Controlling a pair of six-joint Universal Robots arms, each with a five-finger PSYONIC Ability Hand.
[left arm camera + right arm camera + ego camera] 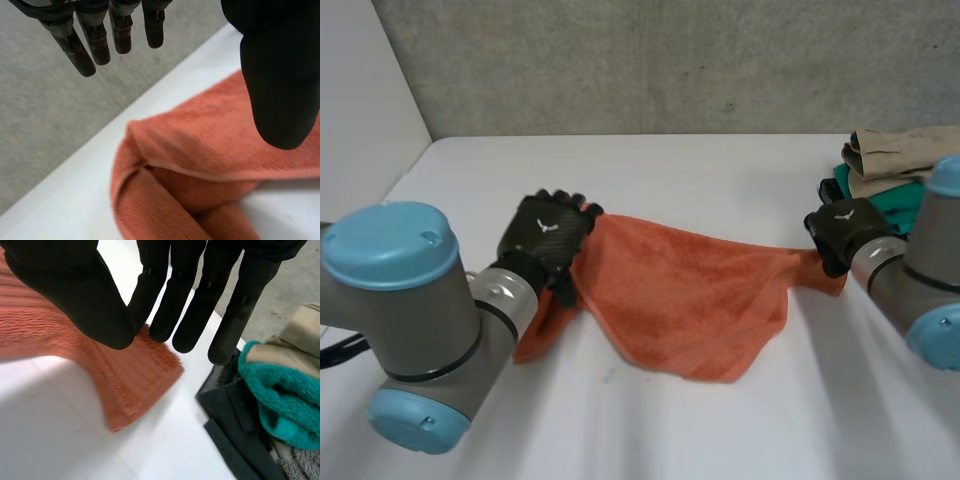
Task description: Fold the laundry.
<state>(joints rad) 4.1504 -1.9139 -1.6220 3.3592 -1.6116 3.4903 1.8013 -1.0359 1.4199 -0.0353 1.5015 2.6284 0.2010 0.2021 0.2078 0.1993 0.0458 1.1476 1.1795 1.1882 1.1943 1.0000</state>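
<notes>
Orange towel (690,300) lies on the white table (720,170), spread side to side between the two hands. Its long axis runs across the table and the middle sags toward the near edge.

Right hand (845,235): at the towel's right end. Its thumb (90,305) is pressed against the first of its straight fingers (160,300), with the cloth edge lying below them and the corner poking out past the fingertips.

Left hand (552,235): over the left end. Its fingers (80,50) are straight and held well apart from its thumb (280,90), with no cloth between them. The towel sits below the palm, bunched into a rolled fold (150,165).

Judgement: neither end is gripped. The cloth lies under the left hand on the thumb side.

The laundry pile (890,165), with a teal terry piece (280,395) in it, sits just beyond the right hand, apart from the towel.
</notes>
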